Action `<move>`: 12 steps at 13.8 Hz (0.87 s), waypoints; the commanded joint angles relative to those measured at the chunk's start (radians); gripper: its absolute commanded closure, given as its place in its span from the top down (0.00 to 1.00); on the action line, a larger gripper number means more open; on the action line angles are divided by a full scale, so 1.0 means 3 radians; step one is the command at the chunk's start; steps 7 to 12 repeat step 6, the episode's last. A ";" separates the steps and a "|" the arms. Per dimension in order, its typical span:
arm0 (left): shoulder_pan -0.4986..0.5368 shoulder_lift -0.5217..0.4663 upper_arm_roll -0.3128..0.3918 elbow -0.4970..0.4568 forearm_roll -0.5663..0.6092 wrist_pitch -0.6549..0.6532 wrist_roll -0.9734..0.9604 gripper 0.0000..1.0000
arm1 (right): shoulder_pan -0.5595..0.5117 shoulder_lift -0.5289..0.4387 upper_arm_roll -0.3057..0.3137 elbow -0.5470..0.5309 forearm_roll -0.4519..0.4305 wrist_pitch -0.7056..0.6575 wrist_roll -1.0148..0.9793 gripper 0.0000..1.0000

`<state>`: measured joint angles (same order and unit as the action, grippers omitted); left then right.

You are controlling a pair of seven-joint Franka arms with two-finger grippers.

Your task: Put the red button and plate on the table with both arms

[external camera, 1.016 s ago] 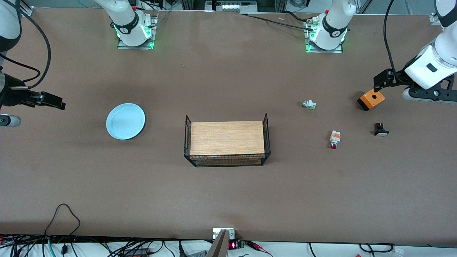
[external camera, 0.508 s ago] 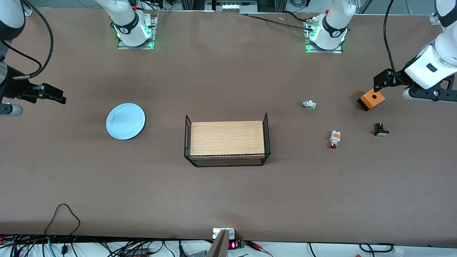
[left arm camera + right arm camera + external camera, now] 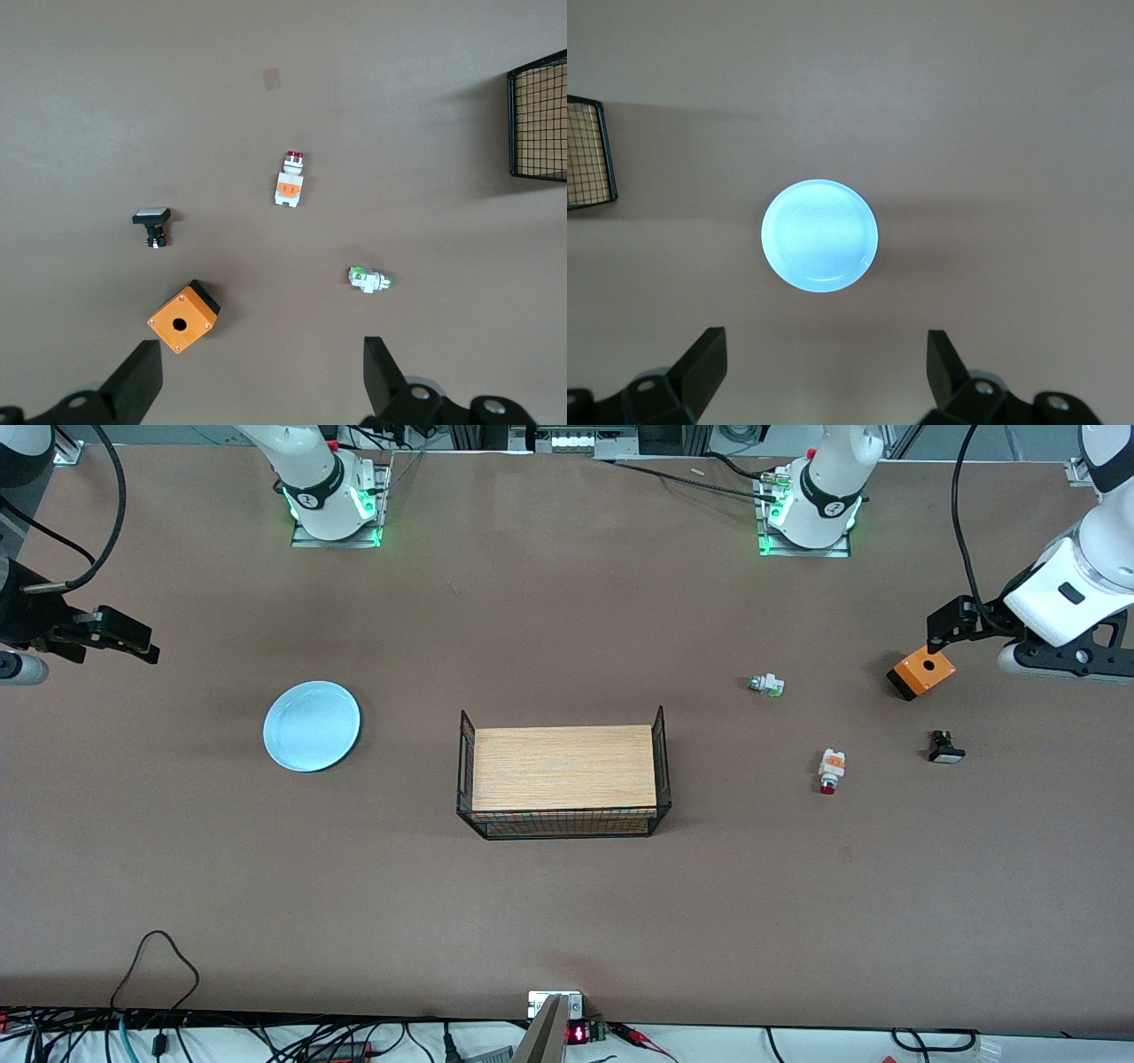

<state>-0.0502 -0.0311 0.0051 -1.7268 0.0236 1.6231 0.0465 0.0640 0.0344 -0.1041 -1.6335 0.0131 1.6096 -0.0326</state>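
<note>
The red button (image 3: 831,770), white with an orange section and a red cap, lies on the brown table (image 3: 567,903); it also shows in the left wrist view (image 3: 290,180). The pale-blue plate (image 3: 312,725) lies flat on the table toward the right arm's end, and shows in the right wrist view (image 3: 819,235). My left gripper (image 3: 941,629) is open and empty over the table beside an orange box, seen also in its wrist view (image 3: 263,354). My right gripper (image 3: 137,645) is open and empty over bare table apart from the plate, seen also in its wrist view (image 3: 827,342).
A black wire rack with a wooden top (image 3: 563,779) stands mid-table. An orange box with a hole (image 3: 921,672), a green-and-white part (image 3: 767,685) and a black part with a white cap (image 3: 944,747) lie near the red button.
My right gripper has drawn away from the plate toward the robots' side of the table. The left arm, plate and red button have not moved.
</note>
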 commanded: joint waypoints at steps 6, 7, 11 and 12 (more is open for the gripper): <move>-0.0001 0.0047 -0.0012 0.0101 0.0070 -0.0082 -0.0042 1.00 | -0.0014 -0.0074 0.0015 0.0030 -0.0064 -0.0073 0.0042 1.00; -0.0001 0.0047 -0.0012 0.0101 0.0070 -0.0082 -0.0042 1.00 | -0.0014 -0.0074 0.0015 0.0030 -0.0064 -0.0073 0.0042 1.00; -0.0001 0.0047 -0.0012 0.0101 0.0070 -0.0082 -0.0042 1.00 | -0.0014 -0.0074 0.0015 0.0030 -0.0064 -0.0073 0.0042 1.00; -0.0001 0.0047 -0.0012 0.0101 0.0070 -0.0082 -0.0042 1.00 | -0.0014 -0.0074 0.0015 0.0030 -0.0064 -0.0073 0.0042 1.00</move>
